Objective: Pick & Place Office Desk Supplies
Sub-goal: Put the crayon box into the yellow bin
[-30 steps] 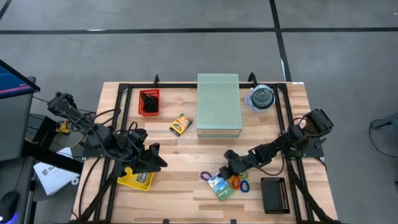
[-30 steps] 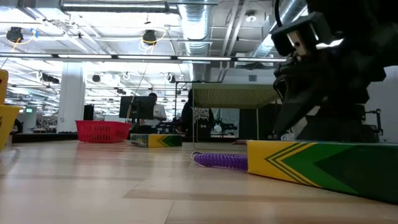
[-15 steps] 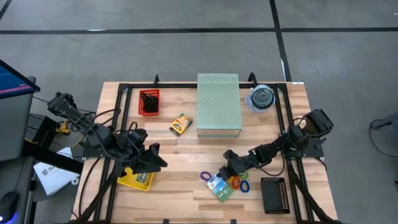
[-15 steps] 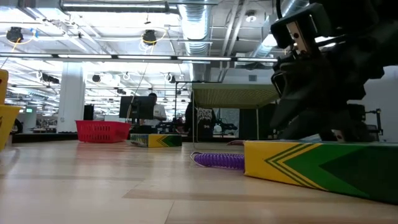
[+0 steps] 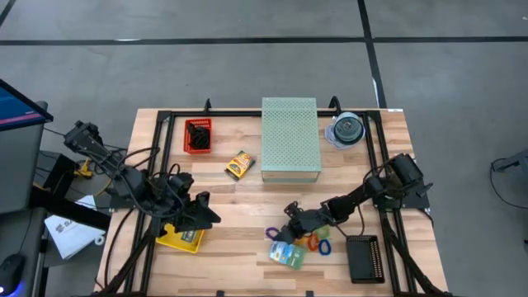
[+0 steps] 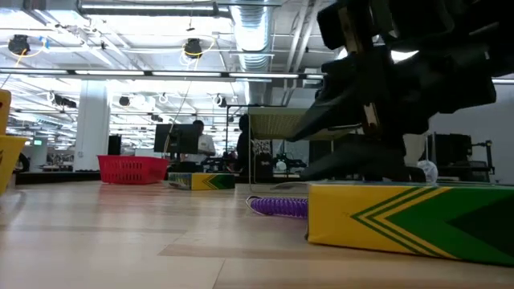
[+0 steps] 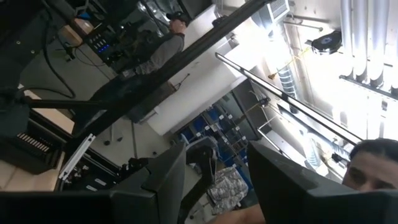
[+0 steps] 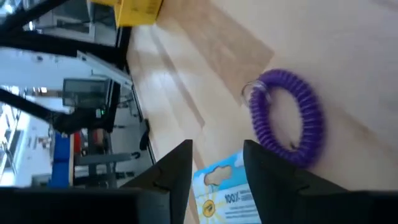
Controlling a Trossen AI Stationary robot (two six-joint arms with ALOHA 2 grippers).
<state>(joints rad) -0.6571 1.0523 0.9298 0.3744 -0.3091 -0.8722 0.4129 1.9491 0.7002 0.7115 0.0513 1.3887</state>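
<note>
Near the table's front middle lie a purple loop, a green-blue packet, an orange loop and a blue loop. My right gripper is low over them, open, slanting down. In its wrist view the packet's end shows between the two fingers, with the purple loop beyond. My left gripper hangs open above a yellow box at the front left and holds nothing. My right gripper stands over the far end of the packet, slanting down from the table's right. I cannot tell whether its fingertips touch the packet, which lies flat on the table.
The pale green perforated box stands at the back middle, with a disc spindle to its right. A red basket and a small yellow-orange box are at the back left. A black tray lies at the front right.
My right gripper has gone down and toward the table's left and near edges, onto the cluster of loops, and has tipped flatter. The green-blue packet has slid a little toward the left and near edges and turned squarer to the table's edge.
</note>
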